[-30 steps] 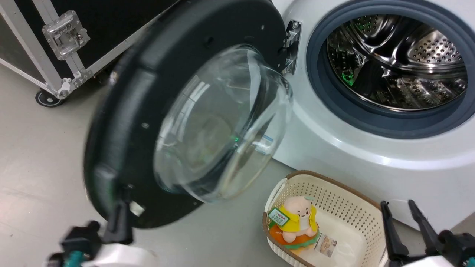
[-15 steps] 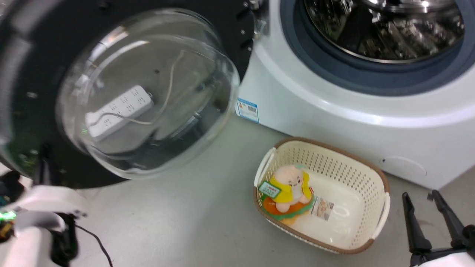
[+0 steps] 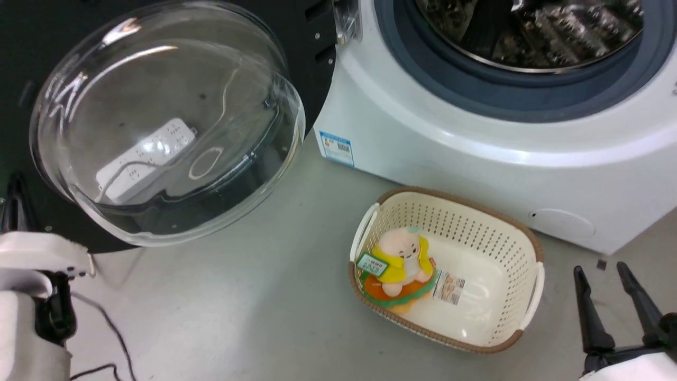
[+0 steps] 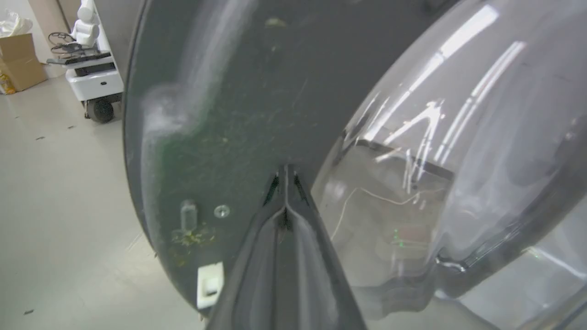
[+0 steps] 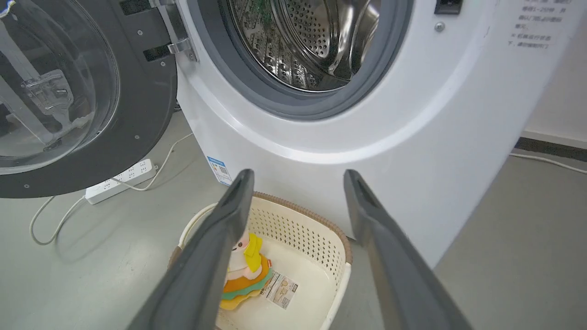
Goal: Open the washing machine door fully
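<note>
Left fingers (image 4: 285, 215) are pressed tight together with nothing between them. Their tips sit up against the black inner face of the washing machine door (image 3: 164, 121), just beside its bulging glass bowl; whether they actually touch it I can't quite tell. Right fingers (image 5: 229, 220) stand wide apart and hold nothing, low over the floor (image 3: 254, 307) in front of the washing machine (image 3: 449, 153).

That door is swung well clear of the opening, out to the robot's left of the machine, hanging on its metal hinge (image 5: 181, 46) with the glass bowl facing the room. The steel drum (image 5: 312, 41) and its grey rubber ring (image 3: 502, 100) are fully exposed.

A cream basket (image 3: 460, 198) sits on the floor close to the machine's front, with a plush toy (image 3: 396, 264) in yellow and orange inside. A white power strip (image 5: 119, 181) lies on the floor under the open door, beside the corner with the blue sticker (image 3: 336, 147).
</note>
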{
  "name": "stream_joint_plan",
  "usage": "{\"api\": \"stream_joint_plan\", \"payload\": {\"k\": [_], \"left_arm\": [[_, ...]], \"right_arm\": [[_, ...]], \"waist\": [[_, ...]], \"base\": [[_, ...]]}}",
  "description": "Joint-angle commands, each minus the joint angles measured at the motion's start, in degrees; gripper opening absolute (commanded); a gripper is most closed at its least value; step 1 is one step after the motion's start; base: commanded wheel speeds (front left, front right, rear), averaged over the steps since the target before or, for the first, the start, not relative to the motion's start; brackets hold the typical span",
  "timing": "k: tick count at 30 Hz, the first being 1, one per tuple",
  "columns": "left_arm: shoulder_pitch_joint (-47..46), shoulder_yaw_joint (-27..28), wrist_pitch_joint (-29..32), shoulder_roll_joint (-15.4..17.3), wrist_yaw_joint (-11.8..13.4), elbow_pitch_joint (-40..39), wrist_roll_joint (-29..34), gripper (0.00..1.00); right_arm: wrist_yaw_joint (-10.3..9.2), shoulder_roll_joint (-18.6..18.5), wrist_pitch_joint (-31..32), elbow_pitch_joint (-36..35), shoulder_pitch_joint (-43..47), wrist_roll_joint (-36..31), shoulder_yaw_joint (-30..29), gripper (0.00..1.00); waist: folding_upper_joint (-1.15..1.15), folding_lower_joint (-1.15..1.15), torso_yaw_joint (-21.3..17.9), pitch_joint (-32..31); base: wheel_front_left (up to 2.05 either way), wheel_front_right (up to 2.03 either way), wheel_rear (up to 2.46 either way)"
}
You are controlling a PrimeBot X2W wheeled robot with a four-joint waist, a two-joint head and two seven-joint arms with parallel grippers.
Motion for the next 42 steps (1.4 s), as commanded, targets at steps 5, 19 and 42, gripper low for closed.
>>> {"api": "stream_joint_plan", "payload": {"k": [5,19,42], "left_arm": [[3.7,0.3,-0.4,-3.1,-0.8,-9.2,4.0,0.0],[18.8,-10.8,-0.1,-12.5,-2.7,-24.5,9.1,0.0],[30.7,-15.1,-0.4,-19.2,-1.8,-23.9,17.6,1.0]], "right_arm": [[0.06,1.8,-1.8,1.5,-0.5,-0.2,0.4,1.0],[0.06,6.5,-3.1,-2.0,0.5,-1.7,1.2,1.0],[0.06,8.8,-3.2,0.0,4.7,-3.9,1.7,1.0]], "waist": [[0.0,-0.01,-1.0,-4.8],[0.0,-0.01,-10.0,-15.4],[0.0,-0.01,-22.5,-17.1]], "base": [[0.0,0.0,0.0],[0.0,0.0,0.0],[0.0,0.0,0.0]]}}
